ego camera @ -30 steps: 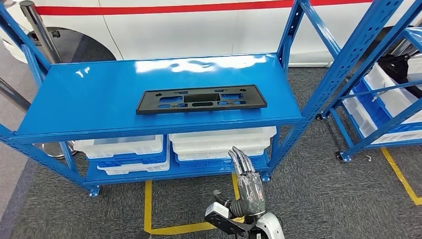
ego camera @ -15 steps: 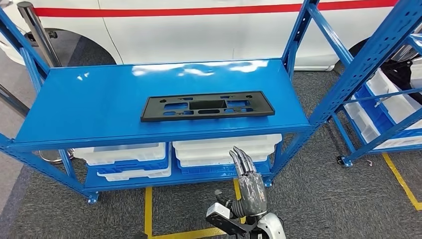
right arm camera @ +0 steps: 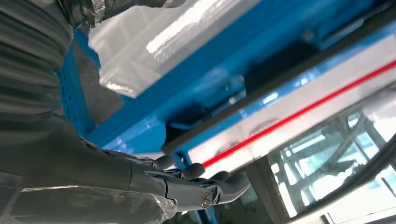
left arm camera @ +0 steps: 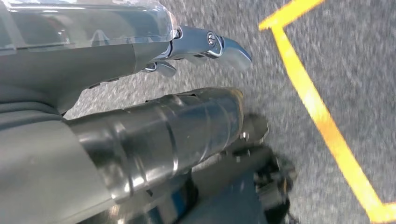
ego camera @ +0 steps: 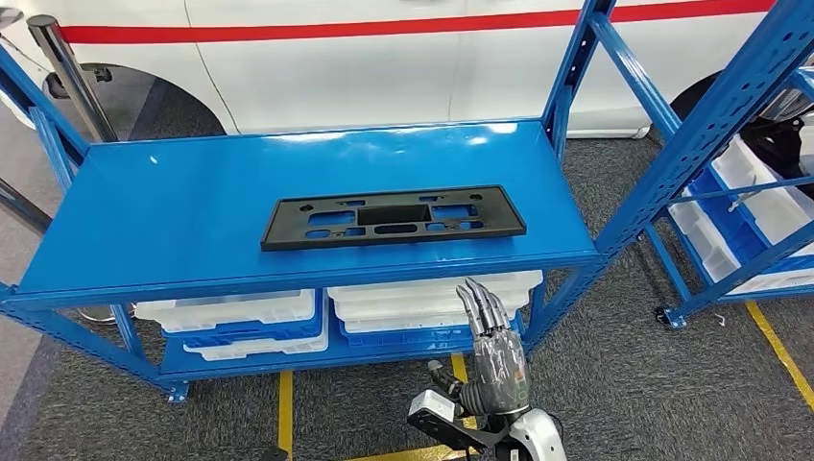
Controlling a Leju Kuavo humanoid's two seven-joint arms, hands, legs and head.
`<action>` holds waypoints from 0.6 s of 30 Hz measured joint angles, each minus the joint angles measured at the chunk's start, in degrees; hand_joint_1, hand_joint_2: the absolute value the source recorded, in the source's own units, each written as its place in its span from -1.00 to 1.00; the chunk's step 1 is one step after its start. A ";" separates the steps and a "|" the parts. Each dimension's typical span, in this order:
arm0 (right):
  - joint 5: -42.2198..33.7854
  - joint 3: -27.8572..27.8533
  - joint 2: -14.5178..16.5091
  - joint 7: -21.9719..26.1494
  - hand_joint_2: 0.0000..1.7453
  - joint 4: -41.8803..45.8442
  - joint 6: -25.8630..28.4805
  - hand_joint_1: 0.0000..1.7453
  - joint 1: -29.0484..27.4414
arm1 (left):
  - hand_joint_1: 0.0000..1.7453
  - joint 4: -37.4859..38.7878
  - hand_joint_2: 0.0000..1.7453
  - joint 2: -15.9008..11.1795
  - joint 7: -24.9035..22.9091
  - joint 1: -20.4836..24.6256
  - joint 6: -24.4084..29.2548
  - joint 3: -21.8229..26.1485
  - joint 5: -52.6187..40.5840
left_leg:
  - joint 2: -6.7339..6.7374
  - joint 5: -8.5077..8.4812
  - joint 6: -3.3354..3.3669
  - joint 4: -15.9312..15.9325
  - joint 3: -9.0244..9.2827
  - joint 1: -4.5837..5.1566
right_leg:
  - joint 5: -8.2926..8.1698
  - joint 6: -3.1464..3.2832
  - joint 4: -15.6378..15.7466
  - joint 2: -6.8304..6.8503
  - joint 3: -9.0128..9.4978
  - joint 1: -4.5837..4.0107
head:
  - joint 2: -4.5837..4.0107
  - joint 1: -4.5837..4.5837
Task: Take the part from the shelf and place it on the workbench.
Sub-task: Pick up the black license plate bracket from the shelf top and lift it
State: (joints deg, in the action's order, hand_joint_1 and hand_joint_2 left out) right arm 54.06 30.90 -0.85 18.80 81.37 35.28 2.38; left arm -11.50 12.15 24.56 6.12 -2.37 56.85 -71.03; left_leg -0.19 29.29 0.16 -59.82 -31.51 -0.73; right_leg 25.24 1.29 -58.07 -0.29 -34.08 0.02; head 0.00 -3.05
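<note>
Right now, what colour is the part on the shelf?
Black; the part shows best in the head view.

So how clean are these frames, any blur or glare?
Head view: sharp, mild ceiling glare on the blue shelf top behind the black part. Left wrist view: floor and yellow tape motion-blurred. Right wrist view: soft, with bright blown-out patches.

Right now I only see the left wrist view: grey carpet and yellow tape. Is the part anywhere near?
Observer: Yes. In the head view a flat black part lies on the top shelf of a blue rack.
Operator: Is a hand on it?
Observer: No. The right hand is below the shelf's front edge, fingers pointing up, holding nothing.
Operator: Anything underneath?
Observer: Some white bins sit beneath the top shelf.
</note>
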 joint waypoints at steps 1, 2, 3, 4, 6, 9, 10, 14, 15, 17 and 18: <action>0.39 -0.15 -0.14 -0.13 1.00 0.51 0.23 -1.00 -0.14 | -1.00 0.00 -1.00 -0.03 0.02 0.01 0.01 0.00 0.05 | 0.00 1.05 -0.25 -2.09 -0.91 0.01 | 0.04 0.18 0.47 0.07 0.62 0.23 | 0.00 0.02; 0.83 -0.29 -0.28 -0.27 1.00 0.98 0.50 -1.00 -0.36 | -1.00 0.00 -1.00 -0.06 0.05 -0.01 0.02 0.00 0.13 | 0.00 2.43 -0.47 -5.28 -2.53 -0.04 | 0.22 0.35 0.66 0.16 1.05 0.20 | 0.00 0.03; 1.30 -0.44 -0.43 -0.43 1.00 1.46 0.80 -1.00 -0.68 | -1.00 0.00 -1.00 -0.08 0.08 -0.07 0.03 0.00 0.23 | 0.00 3.88 -0.70 -9.03 -4.66 -0.08 | 0.47 0.53 0.69 0.24 1.37 0.20 | 0.00 0.05; 1.78 -0.61 -0.56 -0.60 1.00 1.92 1.07 -1.00 -1.10 | -1.00 0.00 -1.00 -0.09 0.10 -0.20 0.05 0.00 0.34 | 0.01 4.83 -0.92 -12.39 -6.74 -0.11 | 0.74 0.59 0.66 0.28 1.65 0.19 | 0.00 0.04; 2.45 -0.94 -0.84 -0.88 1.00 2.76 1.50 -1.00 -1.91 | -1.00 0.00 -1.00 -0.14 0.13 -0.51 0.10 0.00 0.47 | 0.02 3.54 -1.26 -13.92 -8.52 -0.25 | 1.34 0.53 0.53 0.16 2.28 0.23 | 0.00 0.05; 2.73 -1.27 -1.13 -1.03 1.00 3.94 1.81 -1.00 -2.60 | -1.00 0.01 -1.00 -0.26 0.15 -0.62 0.21 0.00 0.48 | 0.05 -3.00 -1.24 -4.31 -5.15 -0.47 | 2.75 -0.16 -0.30 -0.15 3.15 0.27 | 0.00 0.06; 2.77 -1.37 -1.21 -1.06 1.00 4.33 1.88 -1.00 -2.77 | -1.00 0.01 -1.00 -0.27 0.16 -0.55 0.26 0.00 0.48 | 0.02 -3.93 -0.90 -1.80 -4.09 -0.44 | 3.19 -0.51 -0.67 -0.20 3.12 0.19 | 0.00 0.05; 3.01 -1.62 -1.55 -1.12 1.00 5.44 1.98 -1.00 -3.16 | -1.00 0.01 -1.00 -0.30 0.18 -0.62 0.33 0.02 0.48 | -0.16 -3.80 0.07 0.12 -3.35 -0.26 | 3.76 -0.18 -1.18 -0.10 2.84 -0.19 | 0.00 0.02; 3.04 -1.67 -1.60 -1.13 1.00 5.61 1.99 -1.00 -3.20 | -1.00 0.00 -1.00 -0.31 0.17 -0.65 0.37 0.02 0.48 | -0.17 -3.71 0.18 0.12 -3.33 -0.19 | 3.69 0.07 -0.98 -0.06 2.93 -0.17 | 0.00 0.03; 3.11 -1.75 -1.65 -1.14 1.00 5.88 1.99 -1.00 -3.27 | -1.00 0.00 -1.00 -0.31 0.16 -0.56 0.45 0.02 0.48 | -0.17 -3.55 0.43 0.12 -3.27 -0.14 | 3.71 0.07 -0.68 -0.04 3.12 -0.17 | 0.00 0.02; 3.21 -1.79 -1.67 -1.15 1.00 6.00 2.00 -1.00 -3.30 | -1.00 0.00 -1.00 -0.31 0.16 -0.51 0.48 0.02 0.47 | -0.16 -3.48 0.55 0.12 -3.23 -0.13 | 3.71 0.05 -0.55 -0.04 3.19 -0.17 | 0.00 0.03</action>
State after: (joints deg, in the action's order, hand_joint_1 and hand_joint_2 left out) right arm 57.27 29.11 -2.51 17.66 87.37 37.28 -0.92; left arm -11.50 11.85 24.72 5.61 -1.89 56.87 -70.56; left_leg -0.34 25.81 0.71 -59.70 -34.75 -0.86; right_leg 28.95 1.34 -58.62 -0.33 -30.88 -0.15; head 0.00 -3.02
